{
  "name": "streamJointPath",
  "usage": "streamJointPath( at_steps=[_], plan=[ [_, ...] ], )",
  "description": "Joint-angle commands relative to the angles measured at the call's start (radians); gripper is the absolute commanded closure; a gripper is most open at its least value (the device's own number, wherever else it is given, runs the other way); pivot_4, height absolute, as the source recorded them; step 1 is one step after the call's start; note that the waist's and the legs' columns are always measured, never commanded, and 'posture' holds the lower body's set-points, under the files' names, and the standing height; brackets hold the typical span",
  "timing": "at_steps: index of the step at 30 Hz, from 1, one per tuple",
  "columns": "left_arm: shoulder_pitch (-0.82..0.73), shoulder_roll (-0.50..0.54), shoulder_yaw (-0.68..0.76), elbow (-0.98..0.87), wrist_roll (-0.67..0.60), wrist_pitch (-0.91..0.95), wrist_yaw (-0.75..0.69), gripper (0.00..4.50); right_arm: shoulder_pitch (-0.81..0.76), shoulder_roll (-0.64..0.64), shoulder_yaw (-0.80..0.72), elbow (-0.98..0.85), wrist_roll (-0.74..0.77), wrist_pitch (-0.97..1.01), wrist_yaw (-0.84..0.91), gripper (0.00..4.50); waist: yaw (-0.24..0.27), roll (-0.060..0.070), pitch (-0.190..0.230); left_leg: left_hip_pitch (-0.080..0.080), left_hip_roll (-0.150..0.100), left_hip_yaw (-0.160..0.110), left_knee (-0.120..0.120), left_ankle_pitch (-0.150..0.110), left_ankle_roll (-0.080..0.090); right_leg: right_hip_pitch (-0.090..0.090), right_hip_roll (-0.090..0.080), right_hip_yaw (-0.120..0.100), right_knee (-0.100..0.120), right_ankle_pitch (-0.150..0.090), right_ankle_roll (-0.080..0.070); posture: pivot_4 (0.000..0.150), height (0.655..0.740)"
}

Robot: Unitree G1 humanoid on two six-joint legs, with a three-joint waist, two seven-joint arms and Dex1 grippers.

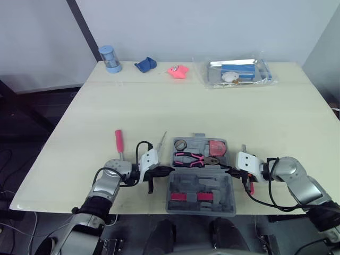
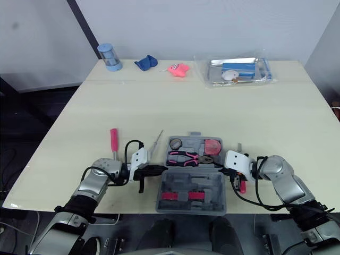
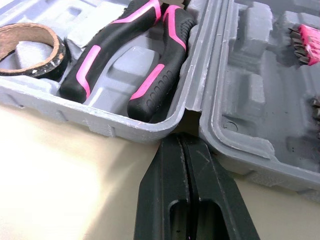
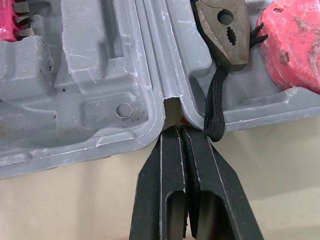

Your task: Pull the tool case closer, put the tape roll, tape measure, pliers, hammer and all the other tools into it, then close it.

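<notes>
Tool case (image 1: 199,183): open at the table's 6 o'clock edge, with the lid half nearest the robot.
Contents: tape roll (image 1: 180,144), pliers (image 1: 188,158) and pink tape measure (image 1: 217,147) are seated in the far half.
Left gripper (image 3: 180,142): fingers pressed together and holding nothing, tips at the hinge notch at the case's 9 o'clock.
Right gripper (image 4: 176,134): also closed and empty, at the hinge at 3 o'clock.
Outstanding: red-handled screwdriver (image 1: 119,141) and thin tool (image 1: 161,141) lie on the table at the case's 10 o'clock.
Risk one: the lid half appears to reach the table edge, so further pulling could tip the case off.
Risk two: the closed tips only press and grip nothing, so they may slip off the hinge.
Risk three: black cord (image 4: 212,110) hangs over the rim and could jam the lid on closing.
</notes>
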Motion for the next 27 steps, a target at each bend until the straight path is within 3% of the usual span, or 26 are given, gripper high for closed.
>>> streamJointPath(
  at_steps=[1,27],
  plan=[
    [-0.023,-0.012,-0.015,0.032,0.030,0.007,0.045,4.50,-0.030,0.029,0.004,-0.022,0.013,-0.021,-0.011,4.42,-0.001,0.000,0.000,0.000,0.000,0.000,0.000,0.000,0.000,0.000,0.000,0.000,0.000,0.000,0.000,0.150,0.7400],
    [-0.051,-0.020,-0.025,0.057,0.055,0.009,0.071,4.50,-0.071,0.075,-0.003,0.080,-0.012,-0.084,-0.061,4.42,-0.002,0.000,0.000,0.000,0.000,0.000,0.000,0.000,0.000,0.000,0.000,0.000,0.001,0.000,0.000,0.150,0.7400]
  ],
)
